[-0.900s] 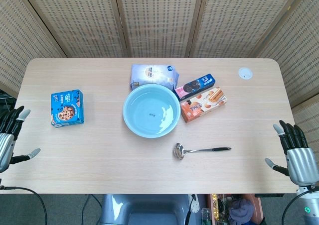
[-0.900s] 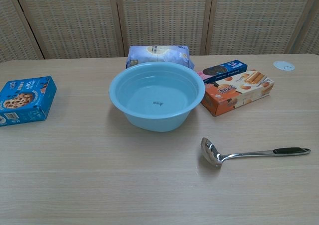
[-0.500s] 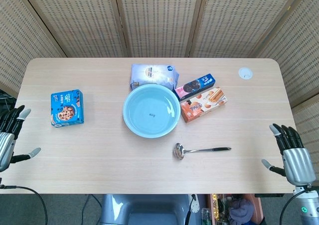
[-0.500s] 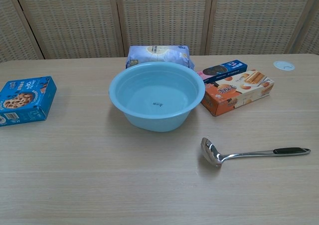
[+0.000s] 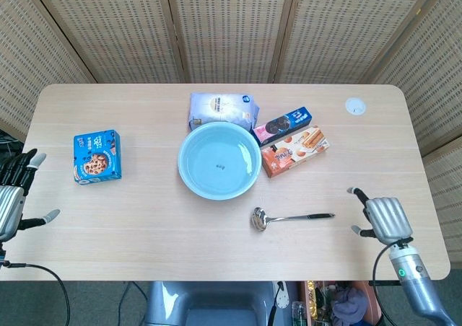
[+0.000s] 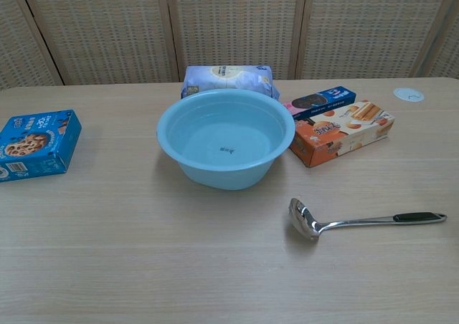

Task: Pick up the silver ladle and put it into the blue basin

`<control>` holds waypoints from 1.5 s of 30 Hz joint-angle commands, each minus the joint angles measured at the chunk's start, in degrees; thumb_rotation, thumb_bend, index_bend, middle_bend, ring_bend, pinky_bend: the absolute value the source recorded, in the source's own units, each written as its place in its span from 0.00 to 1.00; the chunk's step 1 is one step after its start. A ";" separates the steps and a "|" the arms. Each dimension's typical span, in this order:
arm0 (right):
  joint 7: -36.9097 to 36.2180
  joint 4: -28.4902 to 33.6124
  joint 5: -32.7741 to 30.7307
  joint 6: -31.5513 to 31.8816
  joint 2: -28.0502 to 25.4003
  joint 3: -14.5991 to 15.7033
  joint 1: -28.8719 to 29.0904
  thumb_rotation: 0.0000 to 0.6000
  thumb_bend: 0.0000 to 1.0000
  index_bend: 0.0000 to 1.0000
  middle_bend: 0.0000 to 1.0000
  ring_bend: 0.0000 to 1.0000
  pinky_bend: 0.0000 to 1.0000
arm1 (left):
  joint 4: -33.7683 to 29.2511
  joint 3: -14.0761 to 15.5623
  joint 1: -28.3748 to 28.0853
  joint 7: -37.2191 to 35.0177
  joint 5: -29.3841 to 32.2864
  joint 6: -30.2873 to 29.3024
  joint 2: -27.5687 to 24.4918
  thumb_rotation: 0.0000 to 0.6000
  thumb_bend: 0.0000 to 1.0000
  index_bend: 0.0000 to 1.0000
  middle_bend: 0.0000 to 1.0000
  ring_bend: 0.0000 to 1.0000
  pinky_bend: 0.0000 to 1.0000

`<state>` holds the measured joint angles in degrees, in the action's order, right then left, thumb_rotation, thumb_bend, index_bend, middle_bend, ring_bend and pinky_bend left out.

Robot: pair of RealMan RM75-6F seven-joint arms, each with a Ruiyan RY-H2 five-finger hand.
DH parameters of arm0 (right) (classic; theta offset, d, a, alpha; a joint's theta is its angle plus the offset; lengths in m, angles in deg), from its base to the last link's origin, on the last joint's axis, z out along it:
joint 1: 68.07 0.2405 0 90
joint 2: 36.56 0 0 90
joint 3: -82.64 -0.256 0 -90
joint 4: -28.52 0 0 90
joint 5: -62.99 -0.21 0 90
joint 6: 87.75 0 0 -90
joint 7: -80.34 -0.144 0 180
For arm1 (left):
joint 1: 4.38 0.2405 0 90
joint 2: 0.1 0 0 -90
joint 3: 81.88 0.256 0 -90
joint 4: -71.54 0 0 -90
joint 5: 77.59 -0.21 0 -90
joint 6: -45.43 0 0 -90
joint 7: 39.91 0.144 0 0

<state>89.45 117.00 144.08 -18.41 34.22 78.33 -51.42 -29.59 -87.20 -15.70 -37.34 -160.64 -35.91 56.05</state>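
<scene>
1. The right hand (image 5: 384,218) has moved in over the table edge from the far right since a moment ago. It now sits at about 3 o'clock of the ladle (image 5: 290,218), near the handle tip but not touching.
2. Its fingers now point toward the handle, slightly apart and holding nothing. I judge this the start of the reach.
3. The ladle lies flat at about 5 o'clock of the basin (image 5: 219,160), bowl end nearest it, unmoved.
4. The left hand (image 5: 11,203) stays off the left edge, fingers spread, empty.
5. Only the head view shows the hands. The chest view shows neither, but gives the ladle's dark grip and the basin's depth more clearly.
</scene>
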 commanded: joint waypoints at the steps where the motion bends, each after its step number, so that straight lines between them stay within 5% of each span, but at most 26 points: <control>1: 8.80 1.11 -6.87 -6.95 4.17 -1.23 4.23 1.00 0.07 0.38 0.99 0.98 1.00 | 0.11 -0.37 -0.38 0.49 0.84 0.65 0.24 1.00 0.00 0.00 0.00 0.00 0.00; 12: 16.88 -2.28 -15.78 -10.94 13.28 -3.04 8.51 1.00 0.28 0.44 0.99 0.98 1.00 | 0.50 -1.66 -1.54 3.11 4.31 2.35 1.31 1.00 0.00 0.00 0.00 0.00 0.00; 22: 22.34 -8.40 -23.22 -13.27 19.48 -3.68 11.61 1.00 0.30 0.44 0.99 0.98 1.00 | 0.81 -2.07 -2.09 3.86 5.86 3.34 1.69 1.00 0.00 0.00 0.00 0.00 0.00; 45: 18.65 -17.70 -20.24 -12.41 24.90 -0.84 11.56 1.00 0.30 0.45 0.99 0.98 1.00 | 0.96 -2.01 -2.69 4.00 6.73 4.57 1.81 1.00 0.00 0.00 0.00 0.00 0.00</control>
<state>108.32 99.56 123.64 -30.75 58.93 77.38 -39.84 -28.63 -89.19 -18.37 -33.37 -153.96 -31.37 57.83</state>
